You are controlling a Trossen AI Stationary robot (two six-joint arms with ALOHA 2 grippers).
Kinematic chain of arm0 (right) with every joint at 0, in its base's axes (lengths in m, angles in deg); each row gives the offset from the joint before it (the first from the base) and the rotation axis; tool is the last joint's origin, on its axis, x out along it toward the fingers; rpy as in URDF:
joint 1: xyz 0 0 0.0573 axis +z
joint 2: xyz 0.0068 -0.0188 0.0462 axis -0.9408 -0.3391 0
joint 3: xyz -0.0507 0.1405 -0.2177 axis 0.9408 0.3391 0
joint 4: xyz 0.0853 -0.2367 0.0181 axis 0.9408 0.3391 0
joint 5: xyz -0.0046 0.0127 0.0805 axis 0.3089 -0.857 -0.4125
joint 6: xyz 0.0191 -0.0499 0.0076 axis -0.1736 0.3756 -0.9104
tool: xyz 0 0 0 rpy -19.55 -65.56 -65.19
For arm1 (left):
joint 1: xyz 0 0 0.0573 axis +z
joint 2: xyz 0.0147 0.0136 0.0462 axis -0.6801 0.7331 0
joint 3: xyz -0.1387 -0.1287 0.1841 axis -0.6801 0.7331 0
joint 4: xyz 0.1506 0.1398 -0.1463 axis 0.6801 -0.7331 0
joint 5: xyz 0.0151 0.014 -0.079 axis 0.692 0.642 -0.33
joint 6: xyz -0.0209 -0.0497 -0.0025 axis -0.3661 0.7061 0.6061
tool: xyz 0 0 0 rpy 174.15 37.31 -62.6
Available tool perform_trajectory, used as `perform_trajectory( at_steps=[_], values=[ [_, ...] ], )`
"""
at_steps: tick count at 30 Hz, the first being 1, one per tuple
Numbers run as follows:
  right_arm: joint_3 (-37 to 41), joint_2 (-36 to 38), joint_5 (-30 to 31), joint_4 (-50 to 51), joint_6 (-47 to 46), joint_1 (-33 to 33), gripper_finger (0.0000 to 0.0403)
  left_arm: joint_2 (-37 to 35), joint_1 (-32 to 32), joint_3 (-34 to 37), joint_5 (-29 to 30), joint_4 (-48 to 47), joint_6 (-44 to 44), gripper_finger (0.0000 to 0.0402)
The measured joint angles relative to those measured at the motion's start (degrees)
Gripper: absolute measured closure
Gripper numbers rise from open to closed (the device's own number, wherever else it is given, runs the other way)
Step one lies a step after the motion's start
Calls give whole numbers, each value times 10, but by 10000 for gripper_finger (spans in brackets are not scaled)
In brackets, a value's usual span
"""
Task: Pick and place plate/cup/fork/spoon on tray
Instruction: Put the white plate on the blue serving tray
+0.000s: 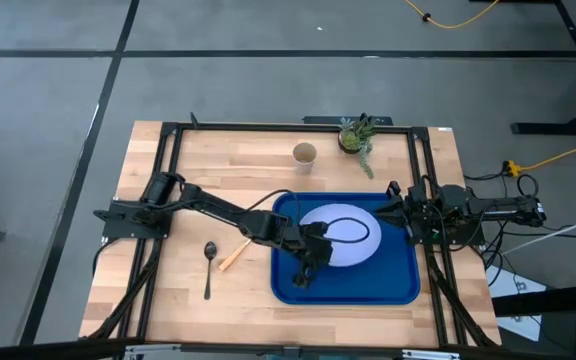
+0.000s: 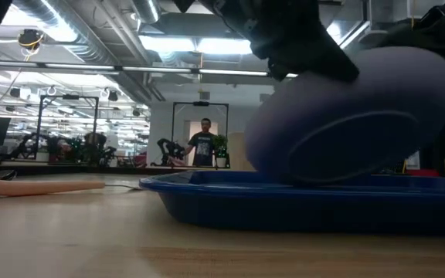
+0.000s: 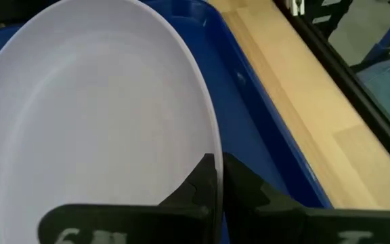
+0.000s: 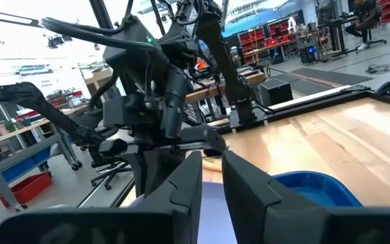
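Left claw clamped on rim of round pale lavender plate, plate tilted over big deep-blue rectangular tray, lower edge down near tray floor. Right claw parked at tray's right rim, fingers nearly shut, holding nothing. Imo: lower till plate sits flat inside tray, then let go, pull out sideways so rim doesn't snag. Tan cup beyond tray's far edge; dark spoon, orange-handled fork on wooden surface left of tray.
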Motion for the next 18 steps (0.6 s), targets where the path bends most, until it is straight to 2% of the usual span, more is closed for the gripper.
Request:
perform_trajectory(
  at_steps=[9,14,18],
  values=[
    [0,0,0,6,0,0,338,9,-2,0,-4,37,0,396],
    [0,0,0,10,1,0,338,39,2,-1,-36,94,-4,396],
    [0,-1,0,16,2,0,338,38,6,-1,-40,92,0,396]
  ],
)
